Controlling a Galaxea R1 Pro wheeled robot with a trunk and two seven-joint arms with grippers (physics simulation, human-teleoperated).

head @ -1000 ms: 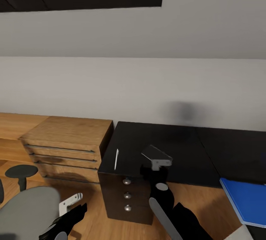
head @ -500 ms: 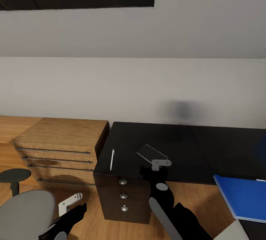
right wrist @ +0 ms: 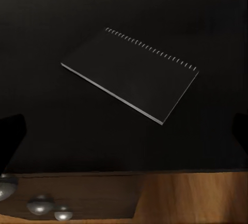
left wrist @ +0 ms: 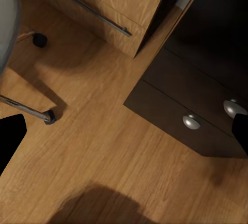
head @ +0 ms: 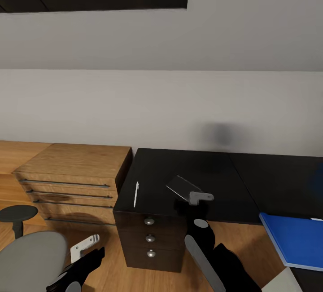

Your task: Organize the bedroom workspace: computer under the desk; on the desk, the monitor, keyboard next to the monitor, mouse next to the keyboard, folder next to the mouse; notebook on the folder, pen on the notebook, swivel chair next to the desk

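Note:
The glossy black desk (head: 211,170) stands against the wall, with three round-knobbed drawers (head: 150,238) at its left end. A thin white pen (head: 136,194) lies near the desk's left edge. To its right lies the small grey notebook (head: 181,187) (right wrist: 132,74), flat and spiral-bound. My right gripper (head: 199,198) (right wrist: 124,136) hovers open just at the notebook's near corner, holding nothing. The blue folder (head: 294,238) shows at the right edge. The swivel chair (head: 29,258) is at the lower left, beside my open left gripper (head: 85,246) (left wrist: 124,136).
A low light-wood dresser (head: 76,170) (left wrist: 103,2) stands left of the desk. The chair's chrome base and a caster (left wrist: 41,113) sit on the wood floor (left wrist: 113,152) under my left arm. The chair's dark rounded armrest is at the far left.
The head view shifted between the oldest frame and the middle one. Since then my right gripper has edged slightly right by the notebook; the left arm has not moved.

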